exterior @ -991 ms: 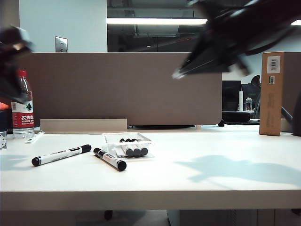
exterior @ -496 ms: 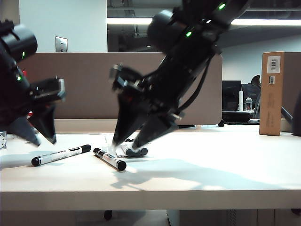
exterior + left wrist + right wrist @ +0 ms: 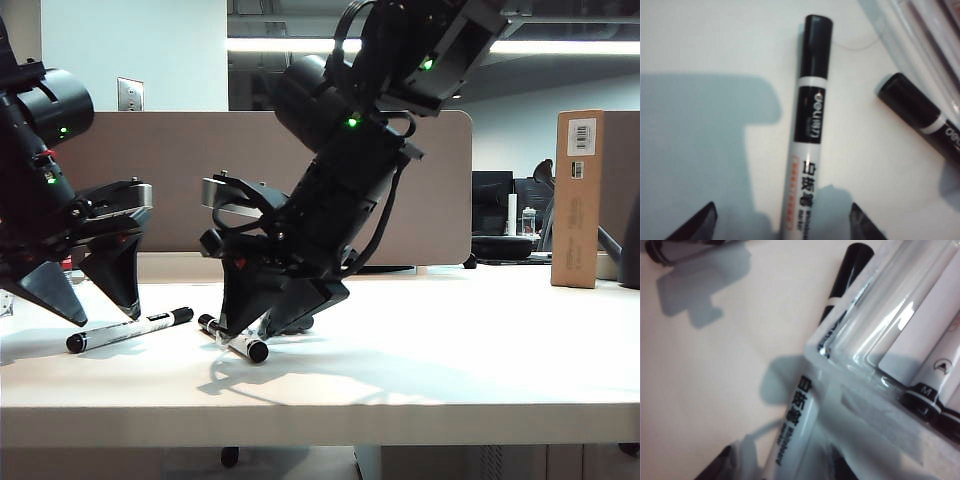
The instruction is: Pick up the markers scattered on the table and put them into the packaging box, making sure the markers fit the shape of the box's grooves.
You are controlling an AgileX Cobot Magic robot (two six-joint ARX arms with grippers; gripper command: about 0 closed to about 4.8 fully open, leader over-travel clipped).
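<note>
Claws are both open, gripping nothing — your left claw is straddling one marker, your right claw straddling another marker beside the packaging box on the worktop.

white table bears two loose markers beside the clear packaging box.

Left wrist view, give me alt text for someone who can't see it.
A white-barrelled marker with a black cap lies on the white table, lined up between the two fingertips of the open left gripper. A second marker lies beside it, by the edge of the clear packaging box.
</note>
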